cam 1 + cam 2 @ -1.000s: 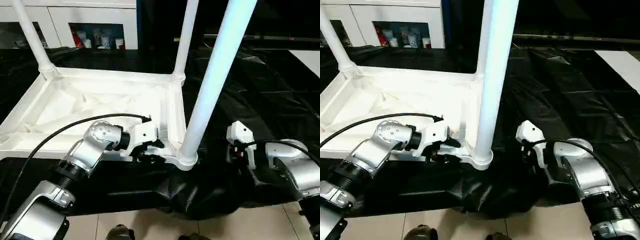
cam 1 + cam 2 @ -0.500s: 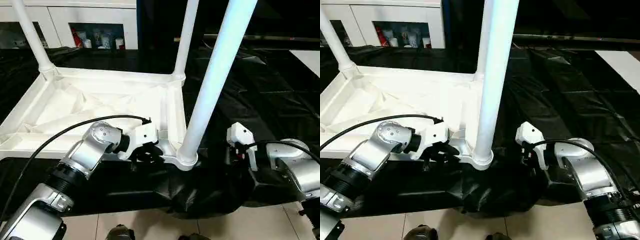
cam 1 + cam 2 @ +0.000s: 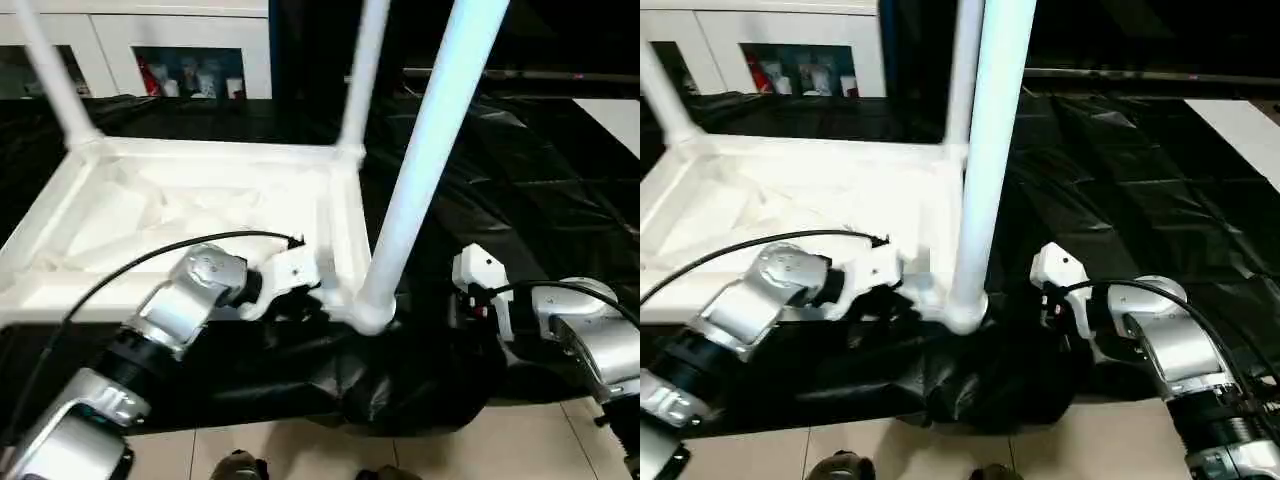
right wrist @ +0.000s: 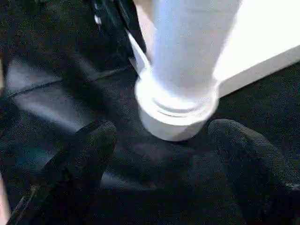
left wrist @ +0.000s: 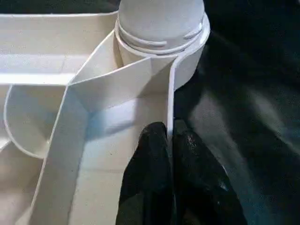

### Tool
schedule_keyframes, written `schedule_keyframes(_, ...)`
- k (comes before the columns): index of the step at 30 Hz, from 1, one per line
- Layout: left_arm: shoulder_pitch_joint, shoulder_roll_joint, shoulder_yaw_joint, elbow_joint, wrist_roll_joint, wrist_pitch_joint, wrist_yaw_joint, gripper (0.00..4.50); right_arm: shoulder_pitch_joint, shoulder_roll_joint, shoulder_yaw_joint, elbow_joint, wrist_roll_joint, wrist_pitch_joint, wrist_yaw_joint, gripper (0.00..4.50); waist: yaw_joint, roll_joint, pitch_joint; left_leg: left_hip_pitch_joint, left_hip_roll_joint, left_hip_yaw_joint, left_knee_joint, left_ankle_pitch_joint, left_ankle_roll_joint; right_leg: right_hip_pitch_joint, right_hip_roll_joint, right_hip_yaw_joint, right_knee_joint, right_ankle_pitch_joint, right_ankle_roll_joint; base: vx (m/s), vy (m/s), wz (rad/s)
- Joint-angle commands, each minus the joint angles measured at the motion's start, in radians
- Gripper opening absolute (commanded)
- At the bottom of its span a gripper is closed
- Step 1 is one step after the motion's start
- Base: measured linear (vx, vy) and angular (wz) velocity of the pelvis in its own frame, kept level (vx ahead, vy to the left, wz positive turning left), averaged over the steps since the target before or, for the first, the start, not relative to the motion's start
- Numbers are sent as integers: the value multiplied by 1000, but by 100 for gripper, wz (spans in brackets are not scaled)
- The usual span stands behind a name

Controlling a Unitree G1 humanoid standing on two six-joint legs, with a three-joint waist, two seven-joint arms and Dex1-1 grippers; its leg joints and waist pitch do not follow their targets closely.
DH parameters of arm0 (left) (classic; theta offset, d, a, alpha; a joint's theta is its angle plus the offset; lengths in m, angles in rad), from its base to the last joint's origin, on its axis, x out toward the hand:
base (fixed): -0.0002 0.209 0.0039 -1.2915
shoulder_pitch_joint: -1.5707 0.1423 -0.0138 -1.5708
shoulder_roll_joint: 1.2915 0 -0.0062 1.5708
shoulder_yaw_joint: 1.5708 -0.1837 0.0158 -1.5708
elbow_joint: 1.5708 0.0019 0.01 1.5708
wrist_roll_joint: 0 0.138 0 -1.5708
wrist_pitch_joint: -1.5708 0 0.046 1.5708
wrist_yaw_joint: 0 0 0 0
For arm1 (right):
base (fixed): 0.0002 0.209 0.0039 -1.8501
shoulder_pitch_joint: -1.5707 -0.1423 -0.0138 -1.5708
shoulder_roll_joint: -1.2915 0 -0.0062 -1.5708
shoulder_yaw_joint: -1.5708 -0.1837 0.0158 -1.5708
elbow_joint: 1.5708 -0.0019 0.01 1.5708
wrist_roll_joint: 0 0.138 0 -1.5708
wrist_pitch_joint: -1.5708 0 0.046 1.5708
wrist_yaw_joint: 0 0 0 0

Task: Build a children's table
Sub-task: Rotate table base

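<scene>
a black-draped work surface (image 3: pixel 540 200) over pale floor tiles (image 3: pixel 300 450) is seen, with white cabinets (image 3: pixel 150 40) at upper left. no writing can be read. the upturned table top (image 3: pixel 150 215) lies centre-left, its near rim pinched by the closed left gripper (image 5: pixel 169 140). the right gripper (image 4: pixel 161 140) is open short of the near leg (image 3: pixel 425 160), untouched.

Upturned table top (image 3: pixel 200 215) on black-draped work surface (image 3: pixel 560 190), legs (image 3: pixel 425 150) upward.

No legible text, labels, numbers or signs anywhere.
</scene>
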Motion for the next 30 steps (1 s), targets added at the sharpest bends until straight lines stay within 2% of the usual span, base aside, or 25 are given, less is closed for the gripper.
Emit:
schedule_keyframes(1, -4, -3, 71, 25, 4, 56, 104, 6, -18, 7, -30, 14, 4, -13, -30, 375, 7, -5, -77, 12, 42, -32, -77, -206, 32, 53, -78, 50, -99, -302, -196, 0, 0, 0)
schedule_keyframes(3, 0, -25, 101, 22, -4, 87, 154, 6, -33, 28, -39, 41, -12, -28, -83, 375, -4, -8, -77, 0, 37, -34, -77, -181, 36, 59, -77, 46, -97, -303, -185, 0, 0, 0)
schedule_keyframes(4, 2, -30, 108, 20, -4, 96, 166, 6, -37, 33, -40, 48, -16, -32, -97, 375, -5, -9, -78, -2, 34, -34, -75, -174, 38, 61, -75, 43, -100, -321, -171, 0, 0, 0)
schedule_keyframes(5, 12, -31, 104, 10, -8, 73, 158, 6, -48, 48, -46, 66, -22, -34, -130, 375, -5, -11, -80, 1, 34, -34, -74, -165, 39, 59, -76, 45, -99, -311, -170, 0, 0, 0)
schedule_keyframes(6, 27, -30, 94, -4, -16, 36, 141, 6, -63, 72, -54, 92, -30, -40, -181, 375, -10, -11, -82, 4, 33, -31, -71, -138, 51, 54, -72, 48, -96, -252, -186, 0, 0, 0)
schedule_keyframes(7, 38, -27, 84, -13, -25, 3, 119, 6, -71, 85, -58, 104, -32, -44, -203, 375, -9, -11, -83, 4, 33, -30, -71, -128, 56, 53, -72, 48, -95, -231, -192, 0, 0, 0)
schedule_keyframes(10, 50, -22, 74, -26, -29, -22, 97, 6, -76, 100, -61, 112, -32, -51, -222, 375, -6, -5, -83, 9, 37, -26, -71, -120, 74, 51, -69, 49, -88, -170, -221, 0, 0, 0)
schedule_keyframes(12, 78, -10, 57, -56, -45, -96, 41, 6, -78, 137, -59, 117, -9, -72, -218, 375, 0, -6, -81, 11, 39, -24, -73, -116, 80, 50, -68, 50, -86, -154, -225, 0, 0, 0)
schedule_keyframes(13, 78, -10, 57, -56, -45, -97, 40, 6, -78, 138, -59, 117, -9, -72, -218, 375, 3, -4, -82, 12, 42, -25, -74, -122, 82, 50, -73, 50, -85, -154, -227, 0, 0, 0)
schedule_keyframes(14, 85, -5, 51, -63, -50, -120, 21, 0, -77, 154, -58, 116, 8, -75, -206, 403, 1, -4, -82, 12, 42, -26, -76, -125, 82, 50, -72, 50, -86, -157, -227, 0, 0, 0)
schedule_keyframes(15, 89, -3, 45, -60, -42, -132, 19, 0, -81, 180, -51, 123, 19, -95, -201, 403, 1, -4, -81, 13, 43, -25, -77, -134, 78, 49, -73, 50, -87, -165, -227, 0, 0, 0)
schedule_keyframes(16, 89, -3, 45, -60, -42, -132, 19, 0, -81, 180, -51, 123, 19, -95, -201, 410, 2, -1, -79, 18, 45, -24, -78, -152, 72, 44, -72, 51, -90, -182, -226, 0, 0, 0)
schedule_keyframes(17, 86, -1, 41, -48, -32, -144, 24, 0, -84, 192, -34, 127, 16, -113, -191, 415, 4, -2, -77, 22, 46, -23, -80, -166, 64, 41, -72, 52, -92, -199, -225, 0, 0, 0)
schedule_keyframes(18, 86, -1, 41, -48, -32, -144, 24, 0, -84, 193, -33, 127, 15, -113, -191, 427, 5, -1, -77, 22, 47, -23, -81, -173, 60, 41, -73, 52, -92, -208, -224, 0, 0, 0)
schedule_keyframes(19, 85, -1, 40, -43, -30, -148, 24, 0, -85, 197, -19, 129, 9, -120, -184, 440, 5, -4, -76, 22, 48, -23, -83, -182, 51, 42, -73, 53, -93, -221, -218, 0, 0, 0)
schedule_keyframes(24, 86, 2, 46, -28, -23, -165, 23, 0, -97, 197, 39, 153, -43, -167, -159, 447, 5, -5, -76, 18, 45, -23, -84, -180, 39, 45, -78, 55, -96, -250, -199, 0, 0, 0)
schedule_keyframes(26, 86, 2, 49, -26, -23, -169, 19, 0, -107, 207, 38, 178, -60, -185, -176, 447, 5, -7, -77, 16, 45, -24, -84, -170, 39, 46, -78, 55, -95, -248, -197, 0, 0, 0)
schedule_keyframes(30, 86, 6, 49, -22, -24, -175, 19, 0, -127, 225, 23, 206, -46, -202, -191, 447, 4, -8, -77, 17, 44, -24, -84, -168, 43, 44, -78, 55, -95, -251, -197, 0, 0, 0)
